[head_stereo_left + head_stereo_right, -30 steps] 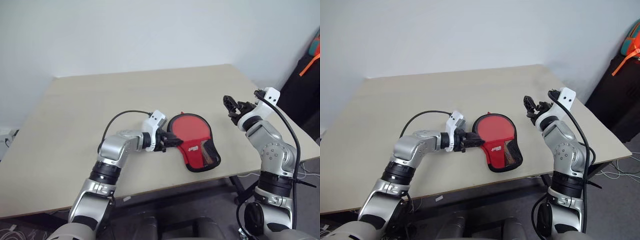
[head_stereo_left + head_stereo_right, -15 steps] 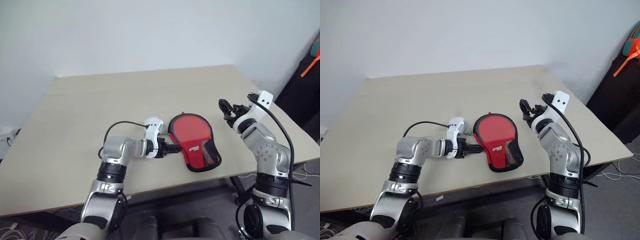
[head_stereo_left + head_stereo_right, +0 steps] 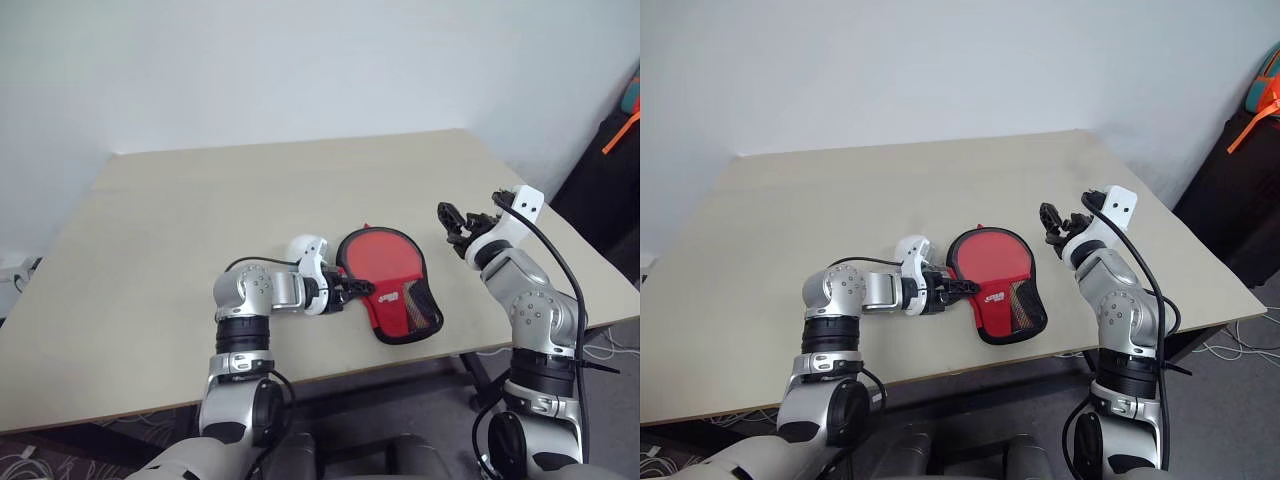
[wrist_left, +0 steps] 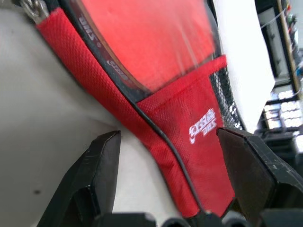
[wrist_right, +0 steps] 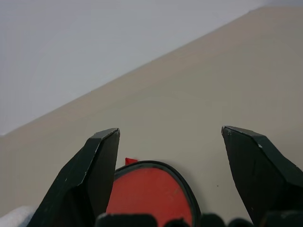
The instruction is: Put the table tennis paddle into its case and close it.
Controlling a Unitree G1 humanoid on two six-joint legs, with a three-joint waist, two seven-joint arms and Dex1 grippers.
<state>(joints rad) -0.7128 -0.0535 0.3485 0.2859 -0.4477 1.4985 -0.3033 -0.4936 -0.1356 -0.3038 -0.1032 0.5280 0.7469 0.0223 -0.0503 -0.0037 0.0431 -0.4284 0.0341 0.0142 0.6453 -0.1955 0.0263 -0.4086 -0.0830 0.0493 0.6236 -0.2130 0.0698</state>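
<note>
your left gripper [image 3: 352,291] stood spread at the narrow end of the red case [image 3: 392,283], clasping nothing, while the case lay flat near the table's [image 3: 150,230] front edge with the paddle's [image 3: 378,254] red face showing inside. your right gripper [image 3: 455,222] hung spread and empty above the table, just right of the case.

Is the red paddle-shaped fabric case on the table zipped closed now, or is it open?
Open. The red paddle-shaped fabric case lies flat with its upper part covered by a clear window, so the red rubber face of the paddle shows inside its black edging.

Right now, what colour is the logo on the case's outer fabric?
White, printed on the red fabric of the case; the left wrist view shows the logo best.
</note>
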